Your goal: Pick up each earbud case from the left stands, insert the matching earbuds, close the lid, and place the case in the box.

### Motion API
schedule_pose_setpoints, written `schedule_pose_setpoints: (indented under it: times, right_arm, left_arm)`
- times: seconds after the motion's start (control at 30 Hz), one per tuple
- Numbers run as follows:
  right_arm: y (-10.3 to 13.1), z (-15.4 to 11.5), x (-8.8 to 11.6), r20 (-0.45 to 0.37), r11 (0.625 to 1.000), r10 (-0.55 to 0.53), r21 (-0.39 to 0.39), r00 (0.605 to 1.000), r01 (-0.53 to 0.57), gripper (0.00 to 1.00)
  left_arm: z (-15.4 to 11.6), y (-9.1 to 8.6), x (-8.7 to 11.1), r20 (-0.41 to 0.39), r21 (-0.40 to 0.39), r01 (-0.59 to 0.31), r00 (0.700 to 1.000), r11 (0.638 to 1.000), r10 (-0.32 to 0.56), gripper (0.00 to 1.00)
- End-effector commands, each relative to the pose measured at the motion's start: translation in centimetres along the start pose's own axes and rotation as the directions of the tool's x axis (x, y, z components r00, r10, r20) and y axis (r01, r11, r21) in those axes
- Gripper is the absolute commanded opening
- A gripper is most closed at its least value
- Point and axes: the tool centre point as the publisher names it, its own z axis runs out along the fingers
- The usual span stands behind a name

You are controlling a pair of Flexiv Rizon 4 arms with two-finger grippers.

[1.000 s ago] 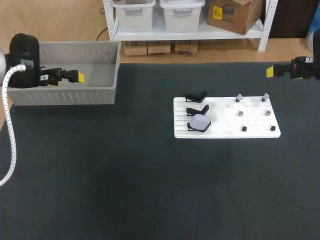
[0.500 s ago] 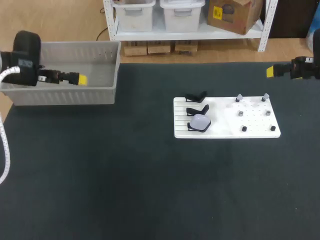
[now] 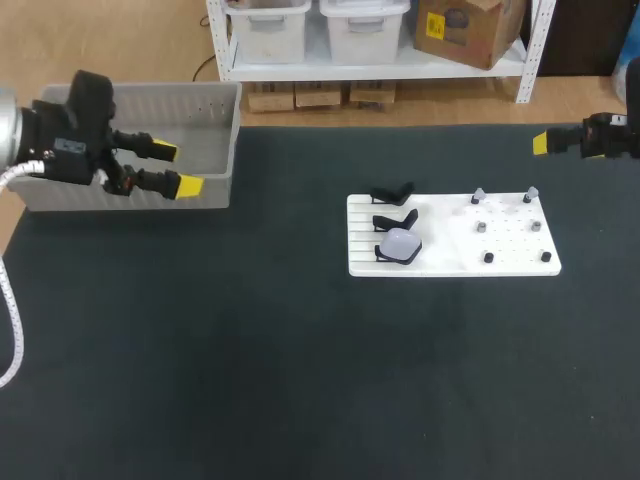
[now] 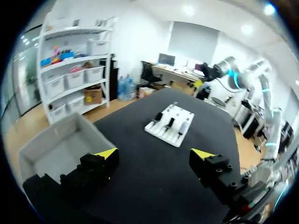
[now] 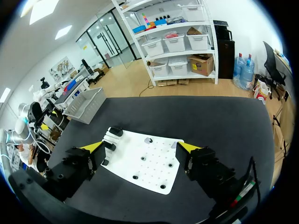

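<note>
One pale earbud case (image 3: 401, 244) rests on the nearest of three black stands at the left end of a white board (image 3: 452, 262). The other two stands (image 3: 392, 193) are bare. Several small grey and dark earbuds (image 3: 481, 226) sit on the board's right half. My left gripper (image 3: 176, 169) hangs open and empty at the front wall of the grey box (image 3: 200, 110), far left of the board. In the left wrist view the left gripper (image 4: 154, 156) points toward the board (image 4: 170, 123). My right gripper (image 3: 541, 143) is at the far right edge; the right wrist view shows the right gripper (image 5: 140, 148) open above the board (image 5: 145, 161).
The grey box (image 4: 56, 149) stands at the table's far left corner, and nothing shows in the part of its inside that I can see. Dark table surface (image 3: 300, 380) stretches between the box and the board and across the whole front.
My left gripper has swung from over the box to its front right edge and turned, so both yellow tips now show. The right arm has stayed still.
</note>
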Motion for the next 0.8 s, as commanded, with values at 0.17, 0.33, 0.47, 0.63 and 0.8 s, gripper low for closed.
schedule_pose_setpoints:
  times: [0.17, 0.33, 0.47, 0.63, 0.8]
  right_arm:
    - [0.0, 0.0, 0.0, 0.000, 1.000, 0.000, 0.001, 1.000, 0.000, 1.00]
    - [0.0, 0.0, 0.0, 0.000, 1.000, 0.000, 0.001, 1.000, 0.000, 1.00]
    - [0.0, 0.0, 0.0, 0.000, 1.000, 0.000, 0.001, 1.000, 0.000, 1.00]
    - [0.0, 0.0, 0.0, 0.000, 1.000, 0.000, 0.001, 1.000, 0.000, 1.00]
    - [0.0, 0.0, 0.0, 0.000, 1.000, 0.000, 0.001, 1.000, 0.000, 1.00]
  left_arm:
    - [2.3, -1.2, 0.0, 0.046, 0.126, -0.060, 0.997, 0.990, 0.055, 1.00]
    - [2.3, -1.2, 0.0, 0.046, 0.126, -0.060, 0.997, 0.990, 0.055, 1.00]
    - [2.3, -1.2, 0.0, 0.046, 0.126, -0.060, 0.997, 0.990, 0.055, 1.00]
    - [2.3, -1.2, 0.0, 0.046, 0.126, -0.060, 0.997, 0.990, 0.055, 1.00]
    - [2.6, -2.1, 1.0, 0.065, 0.132, -0.075, 0.996, 0.988, 0.067, 1.00]
